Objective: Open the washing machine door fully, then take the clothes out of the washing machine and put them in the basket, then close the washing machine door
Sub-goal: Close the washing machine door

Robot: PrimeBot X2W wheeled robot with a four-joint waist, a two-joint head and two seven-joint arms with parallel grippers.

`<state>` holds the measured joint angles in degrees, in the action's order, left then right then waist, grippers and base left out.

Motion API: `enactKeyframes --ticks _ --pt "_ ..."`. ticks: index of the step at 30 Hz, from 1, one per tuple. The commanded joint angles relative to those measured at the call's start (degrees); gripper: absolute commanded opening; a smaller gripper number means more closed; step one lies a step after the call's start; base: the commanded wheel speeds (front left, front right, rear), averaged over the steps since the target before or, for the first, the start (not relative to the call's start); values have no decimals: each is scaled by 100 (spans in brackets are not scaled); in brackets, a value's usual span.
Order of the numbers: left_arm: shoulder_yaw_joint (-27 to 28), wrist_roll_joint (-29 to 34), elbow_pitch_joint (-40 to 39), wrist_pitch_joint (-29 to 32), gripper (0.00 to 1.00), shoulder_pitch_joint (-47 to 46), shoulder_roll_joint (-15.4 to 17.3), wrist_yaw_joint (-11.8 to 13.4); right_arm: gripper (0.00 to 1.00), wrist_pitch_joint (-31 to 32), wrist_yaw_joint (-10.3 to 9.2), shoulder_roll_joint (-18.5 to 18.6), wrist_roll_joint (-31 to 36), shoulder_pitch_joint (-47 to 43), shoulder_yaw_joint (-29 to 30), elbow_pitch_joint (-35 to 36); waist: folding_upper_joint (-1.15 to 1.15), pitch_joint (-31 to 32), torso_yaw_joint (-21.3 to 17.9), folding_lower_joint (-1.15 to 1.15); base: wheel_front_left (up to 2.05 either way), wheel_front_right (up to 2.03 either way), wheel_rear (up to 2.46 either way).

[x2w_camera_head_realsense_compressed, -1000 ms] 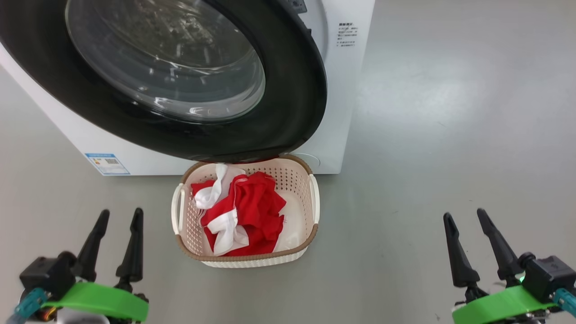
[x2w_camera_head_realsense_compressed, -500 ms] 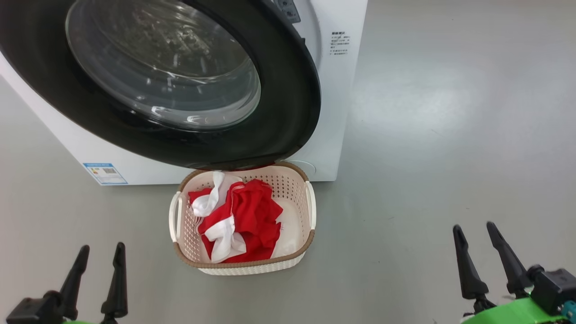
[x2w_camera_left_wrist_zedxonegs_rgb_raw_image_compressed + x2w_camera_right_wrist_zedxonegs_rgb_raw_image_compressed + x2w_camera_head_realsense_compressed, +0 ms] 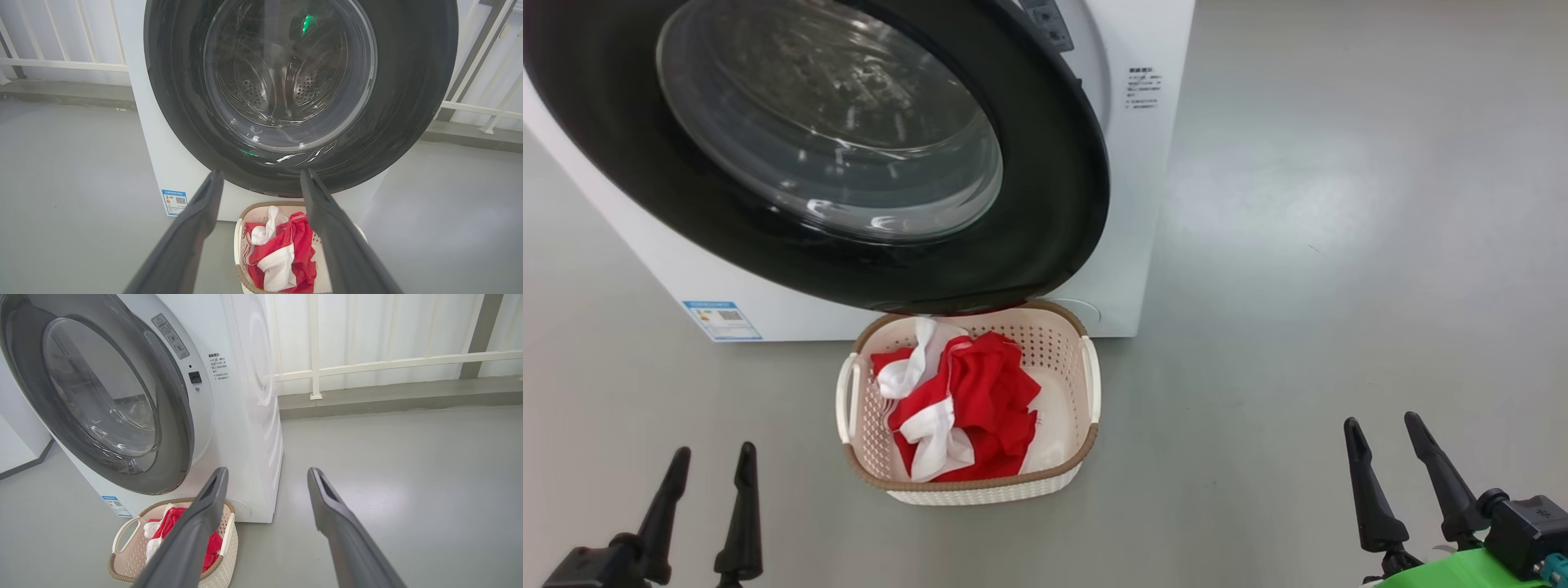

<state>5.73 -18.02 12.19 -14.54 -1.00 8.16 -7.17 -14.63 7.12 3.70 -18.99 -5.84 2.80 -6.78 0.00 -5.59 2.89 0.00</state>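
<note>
Grey smooth floor (image 3: 1298, 286) carries everything here. On it the clothes (image 3: 980, 392), red with white trim, lie bunched in the basket (image 3: 1088, 425), heaped toward its 9 o'clock side, with bare cream bottom showing at its 3 o'clock side. The basket stands just in front of the washing machine (image 3: 1131, 204), its far rim tucked under the lowest part of the washing machine door (image 3: 1045, 204), so in the head view it sits at 6 o'clock from the door.

The door's black rim stands open, out from the white front, and through its glass bowl (image 3: 833, 131) the left wrist view shows the perforated steel drum (image 3: 286, 81). A blue label sticker (image 3: 721, 319) is on the machine's lower front, at about 10 o'clock from the basket.

Nearer the robot, the left gripper (image 3: 713, 451) sits at 7 o'clock in the head view, well apart from the basket, jaws a moderate way apart and holding nothing. The right gripper (image 3: 1381, 420) is at 5 o'clock, farther from the basket, with a green band (image 3: 1462, 567) on its wrist; its jaws stand apart too, nothing between them.

Behind the machine, the right wrist view shows a white railing (image 3: 367, 363).
</note>
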Motion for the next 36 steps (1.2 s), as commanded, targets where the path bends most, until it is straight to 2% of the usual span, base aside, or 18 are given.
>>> enactKeyframes --ticks 1,2,5,11,19,27,36 --pt "186 71 -155 -46 100 -31 70 -32 92 -37 36 110 2 35 -150 138 0 7 45 0 0 0 0" --pt "160 84 -150 -46 100 -38 54 -32 60 -37 36 113 -5 38 -160 142 0 10 79 0 0 0 0" --pt "128 123 -146 -46 100 -66 -30 -32 0 -37 36 139 -32 79 -239 129 0 17 197 0 0 0 0" --pt "22 193 -165 -46 100 -78 -239 -32 0 -37 36 165 -65 379 -536 58 0 -16 482 0 0 0 0" --pt "-137 141 -138 -46 100 -161 -407 -32 0 -37 36 270 -95 1262 -1126 -191 0 -174 980 0 0 0 0" --pt "-260 66 -164 -46 100 -240 -480 -32 0 -37 36 334 -154 1975 -1340 -448 0 -386 1251 0 0 0 0" --pt "-482 -54 -193 -46 100 -577 -521 -32 0 -37 36 285 -157 3024 -1394 -870 0 -924 1450 0 0 0 0"
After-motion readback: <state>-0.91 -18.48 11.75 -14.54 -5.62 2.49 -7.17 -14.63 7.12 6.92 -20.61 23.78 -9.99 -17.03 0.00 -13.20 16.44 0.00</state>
